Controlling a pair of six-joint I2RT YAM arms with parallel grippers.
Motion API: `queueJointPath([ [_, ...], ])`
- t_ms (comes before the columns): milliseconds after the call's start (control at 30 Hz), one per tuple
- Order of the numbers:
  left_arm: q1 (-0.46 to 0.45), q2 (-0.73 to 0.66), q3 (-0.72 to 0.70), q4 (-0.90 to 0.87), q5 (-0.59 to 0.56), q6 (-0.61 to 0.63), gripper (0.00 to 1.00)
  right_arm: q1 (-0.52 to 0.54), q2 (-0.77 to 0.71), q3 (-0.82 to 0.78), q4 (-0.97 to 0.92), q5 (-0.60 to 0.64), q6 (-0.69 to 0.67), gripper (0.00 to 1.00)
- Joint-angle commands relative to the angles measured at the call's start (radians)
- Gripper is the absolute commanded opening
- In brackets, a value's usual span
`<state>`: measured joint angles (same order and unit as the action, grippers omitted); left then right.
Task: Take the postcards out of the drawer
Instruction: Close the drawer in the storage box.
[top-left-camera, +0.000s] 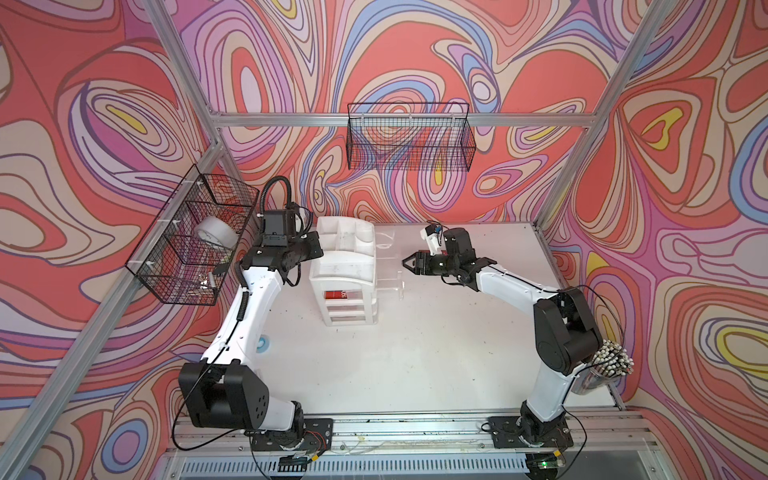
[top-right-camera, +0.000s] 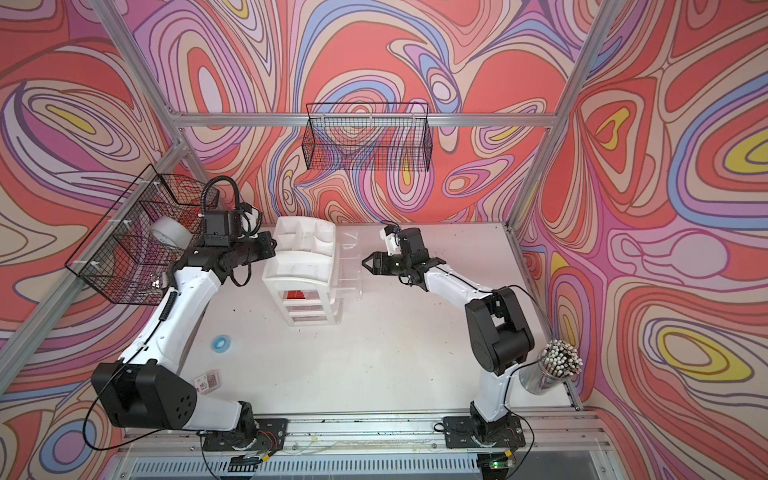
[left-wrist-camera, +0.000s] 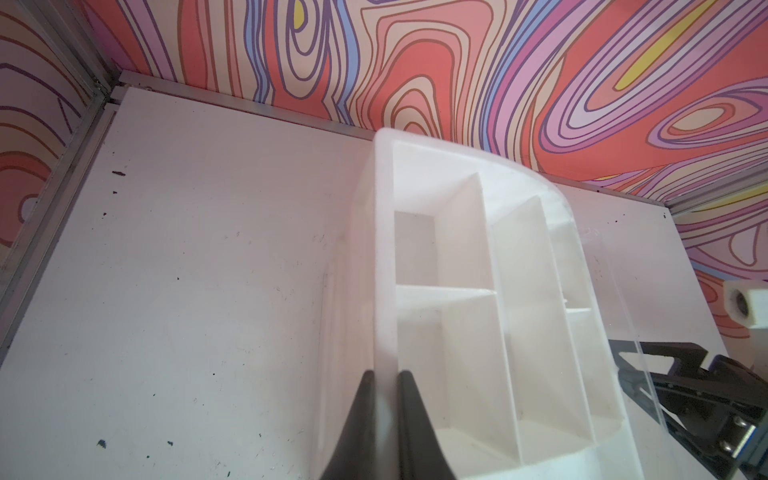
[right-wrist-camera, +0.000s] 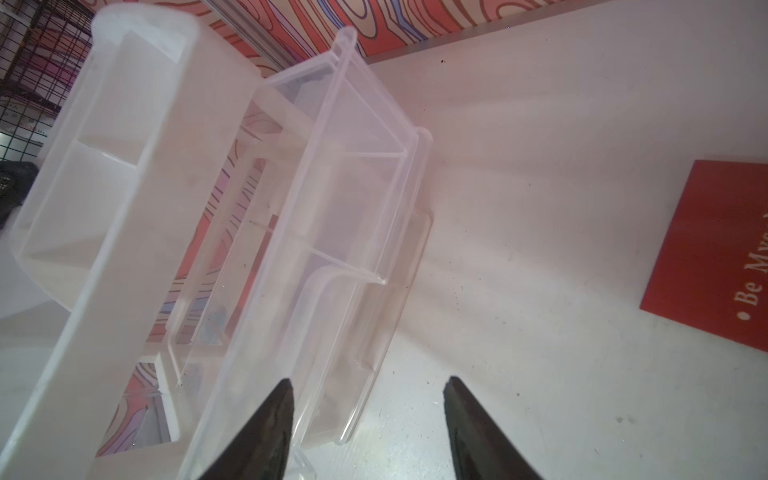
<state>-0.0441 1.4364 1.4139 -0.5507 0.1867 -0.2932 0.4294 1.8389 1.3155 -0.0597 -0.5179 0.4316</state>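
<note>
A white drawer unit (top-left-camera: 332, 272) (top-right-camera: 286, 272) stands mid-table, its top tray divided into empty compartments (left-wrist-camera: 465, 249). Clear drawers (top-left-camera: 388, 270) (right-wrist-camera: 353, 166) stick out of its right side and look empty. One red postcard (top-left-camera: 338, 295) (top-right-camera: 296, 294) shows through the unit's upper front opening. Another red postcard (right-wrist-camera: 706, 249) with white lettering lies flat on the table, apart from the drawers. My left gripper (left-wrist-camera: 385, 374) (top-left-camera: 314, 246) is shut on the unit's left wall. My right gripper (right-wrist-camera: 368, 380) (top-left-camera: 405, 264) is open just off the drawer fronts, holding nothing.
A wire basket (top-left-camera: 195, 245) on the left wall holds a white tape roll (top-left-camera: 214, 237). Another wire basket (top-left-camera: 409, 137) hangs on the back wall. A cup of pencils (top-left-camera: 606, 365) stands at the right edge. A blue ring (top-right-camera: 220, 343) and a small card (top-right-camera: 205, 380) lie front left.
</note>
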Motion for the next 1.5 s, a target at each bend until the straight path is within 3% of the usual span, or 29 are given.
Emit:
queueJointPath([
  [0,0.006,0.007,0.002,0.021,0.010,0.001,0.10,0.019,0.028,0.041,0.000,-0.014,-0.003,0.59],
  [867,0.007,0.020,-0.006,0.018,0.057,0.032,0.08,0.180,0.166,0.139,0.116,-0.070,0.085,0.58],
  [1467,0.007,-0.013,-0.052,0.046,-0.001,0.048,0.04,0.162,0.122,0.033,0.192,-0.042,0.125,0.58],
])
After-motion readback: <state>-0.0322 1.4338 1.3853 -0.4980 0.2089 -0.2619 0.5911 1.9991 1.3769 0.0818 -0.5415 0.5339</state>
